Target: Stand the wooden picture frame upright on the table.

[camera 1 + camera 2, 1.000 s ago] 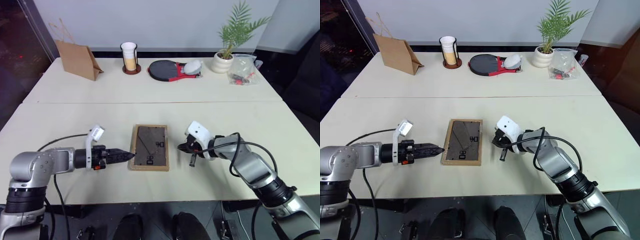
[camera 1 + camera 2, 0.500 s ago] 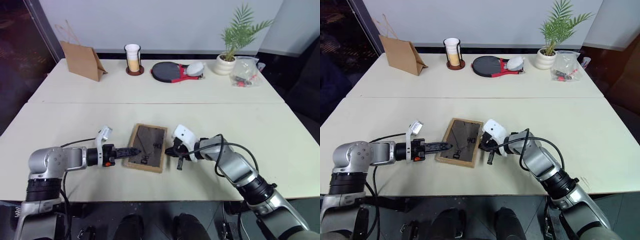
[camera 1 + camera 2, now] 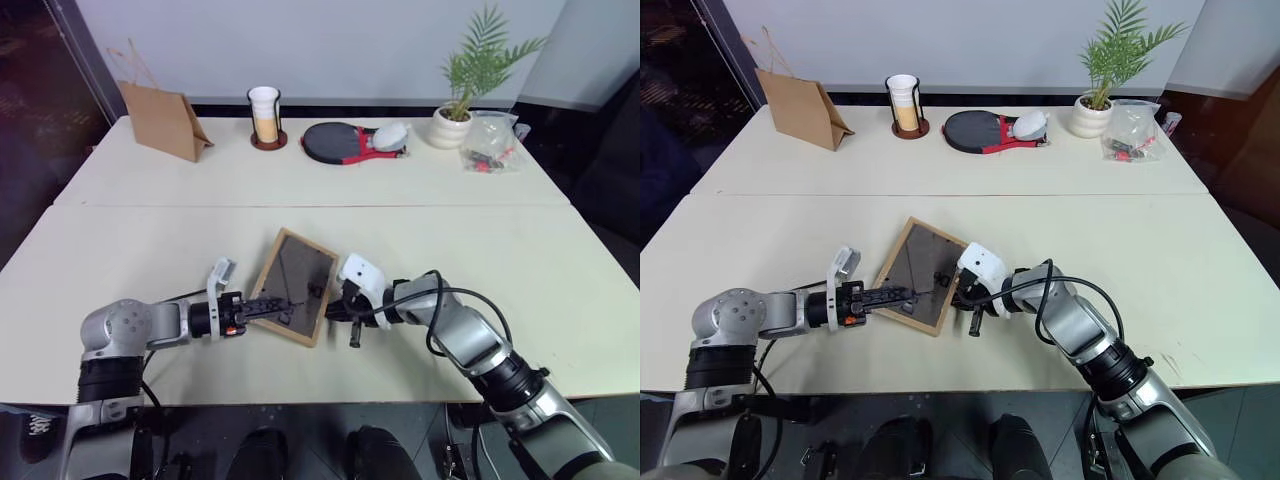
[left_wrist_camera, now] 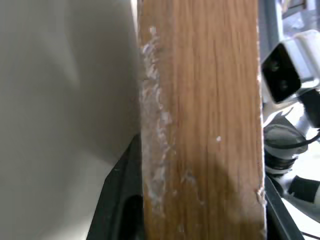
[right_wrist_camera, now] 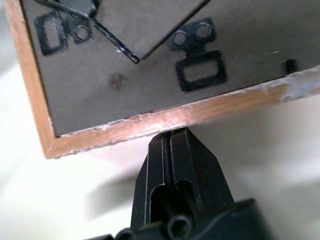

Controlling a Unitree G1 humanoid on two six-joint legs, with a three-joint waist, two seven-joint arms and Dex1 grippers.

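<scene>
While tilted, wooden picture frame (image 3: 294, 285) sits between 2 tools.

Left end effector (image 3: 268, 306) clamped; right end effector (image 5: 172, 137) closed, angled inward.

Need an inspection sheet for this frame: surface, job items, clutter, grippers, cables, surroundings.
Surface: pale cream table, seam running across it.
Job's things: small light-wood picture frame, dark back panel up, lying skewed near the front edge, not upright.
Clutter: brown paper bag, white cup in a dark holder, black and red paddle, potted green plant, clear plastic bag, all along the far edge.
Grippers: left gripper closed over the frame's left edge; right gripper shut, tips against the frame's right edge.
Cables: black cable looped along the right arm, another at the left arm.
Surroundings: pale wall behind; dark area at far left.
</scene>
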